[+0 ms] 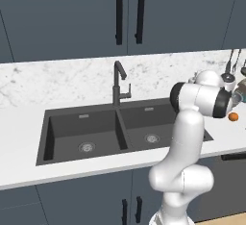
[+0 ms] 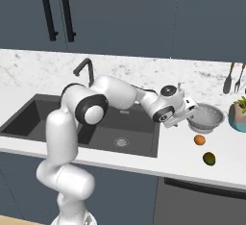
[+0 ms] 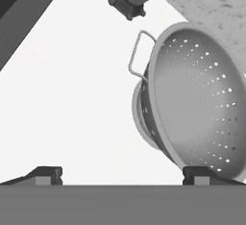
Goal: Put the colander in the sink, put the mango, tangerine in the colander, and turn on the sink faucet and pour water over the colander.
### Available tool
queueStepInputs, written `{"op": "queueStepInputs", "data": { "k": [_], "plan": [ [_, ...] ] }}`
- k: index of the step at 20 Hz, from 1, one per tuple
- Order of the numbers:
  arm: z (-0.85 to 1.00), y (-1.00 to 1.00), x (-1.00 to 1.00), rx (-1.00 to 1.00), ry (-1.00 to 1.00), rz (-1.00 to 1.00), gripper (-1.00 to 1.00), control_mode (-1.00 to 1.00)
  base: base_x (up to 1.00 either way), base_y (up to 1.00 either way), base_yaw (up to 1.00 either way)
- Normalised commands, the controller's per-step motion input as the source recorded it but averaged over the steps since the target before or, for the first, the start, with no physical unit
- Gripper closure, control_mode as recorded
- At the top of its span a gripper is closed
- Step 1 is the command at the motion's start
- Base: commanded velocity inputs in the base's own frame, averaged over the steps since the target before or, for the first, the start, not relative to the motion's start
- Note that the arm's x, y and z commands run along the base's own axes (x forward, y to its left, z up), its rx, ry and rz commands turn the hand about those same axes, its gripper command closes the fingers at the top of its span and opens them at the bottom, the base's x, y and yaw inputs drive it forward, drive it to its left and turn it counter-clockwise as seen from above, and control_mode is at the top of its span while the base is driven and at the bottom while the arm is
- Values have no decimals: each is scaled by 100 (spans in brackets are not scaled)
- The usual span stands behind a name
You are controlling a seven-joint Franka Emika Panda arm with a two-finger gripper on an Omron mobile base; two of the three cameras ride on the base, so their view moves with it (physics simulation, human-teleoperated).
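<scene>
My gripper (image 3: 122,175) hangs wide open and empty just beside the colander (image 2: 205,116), which sits on the white counter (image 2: 226,147) right of the sink (image 2: 139,123), behind the tangerine (image 2: 199,140) and mango (image 2: 209,158).

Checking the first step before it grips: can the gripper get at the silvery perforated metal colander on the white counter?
Probably yes. The open gripper is right beside the silvery perforated metal colander, with only bare white counter between; the orange tangerine lies off to the side.
</scene>
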Motion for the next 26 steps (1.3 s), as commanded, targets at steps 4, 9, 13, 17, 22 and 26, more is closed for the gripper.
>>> {"op": "queueStepInputs", "data": {
  "k": [4, 9, 13, 17, 22, 26],
  "plan": [
    [-13, -4, 19, 0, 6, 5, -100, -100, 0, 0, 0],
    [-9, -10, 26, 0, 7, 5, -100, -100, 0, 0, 0],
    [-3, -18, 34, 0, 7, 5, -100, -100, 0, 0, 0],
    [-2, -22, 35, 0, 7, 4, -100, -100, 0, 0, 0],
    [-13, -22, 25, 0, 11, 3, -100, -100, 0, 0, 0],
    [-25, -22, 13, 0, 13, 3, -100, -100, 0, 0, 0]
  ]
}}
